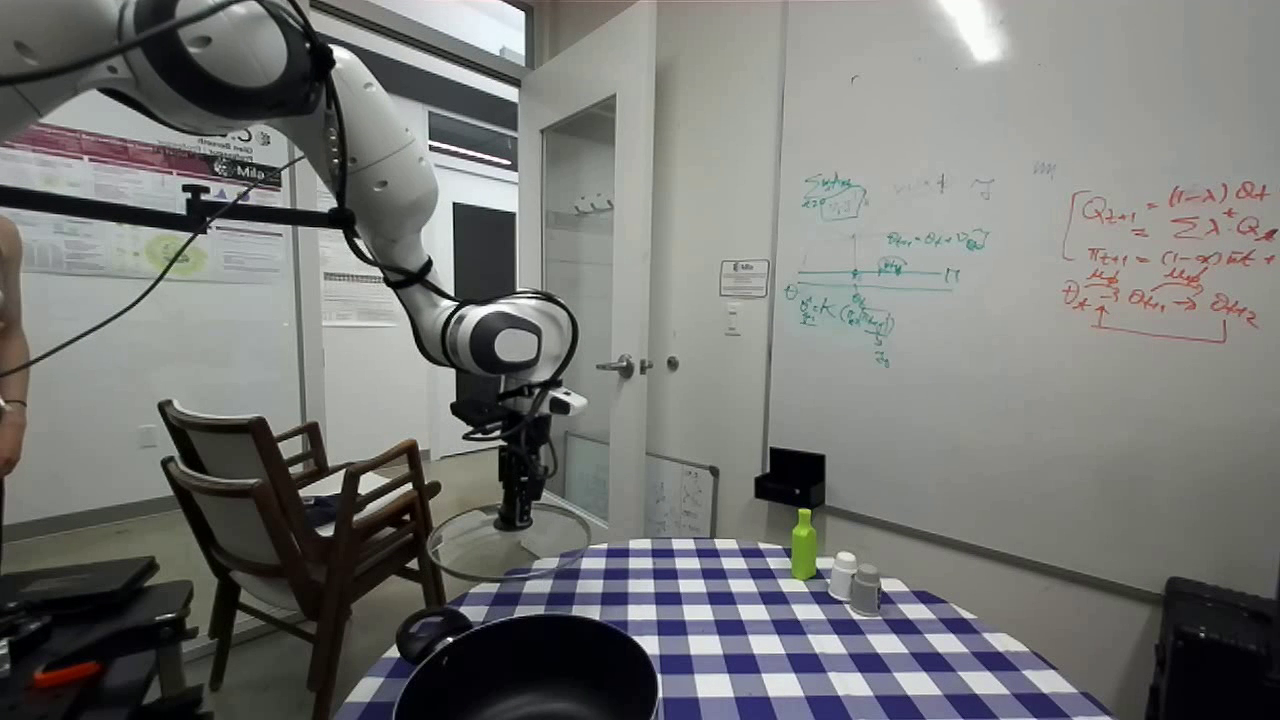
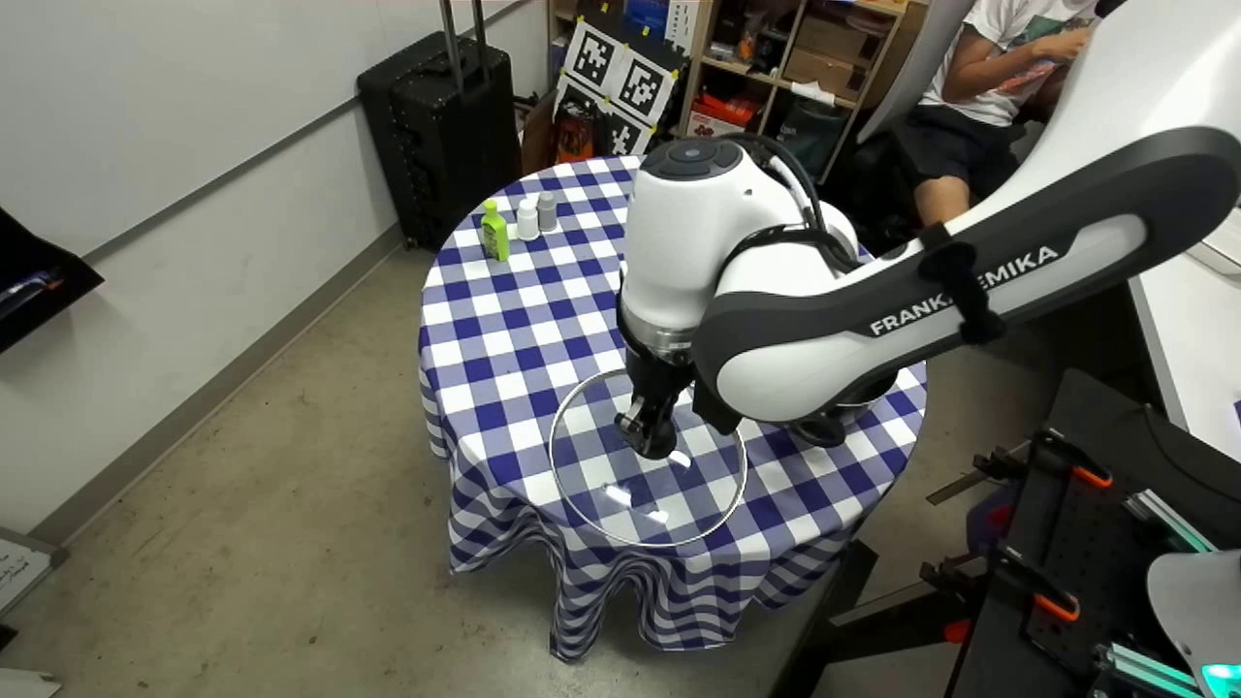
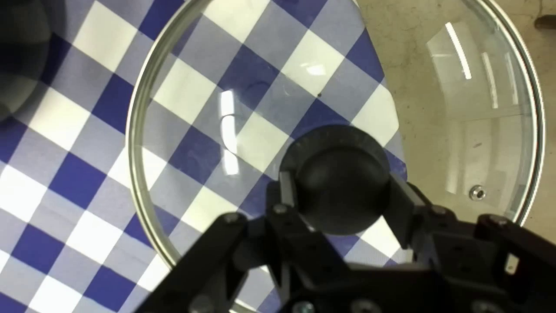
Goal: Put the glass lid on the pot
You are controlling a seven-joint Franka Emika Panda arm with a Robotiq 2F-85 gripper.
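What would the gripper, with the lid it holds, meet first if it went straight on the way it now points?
Probably the table, near its edge. The gripper points down, holding the lid by its knob, so the lid would likely touch first; how far below the table lies is unclear.

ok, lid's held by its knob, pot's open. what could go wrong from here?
Slip: the hand holds the glass lid by its round knob alone, so it may swivel or tilt.
Drop: the wrist view shows floor through part of the lid; if released, it could miss the table.
Clip: the lid isn't over the pot yet and might catch the handle.
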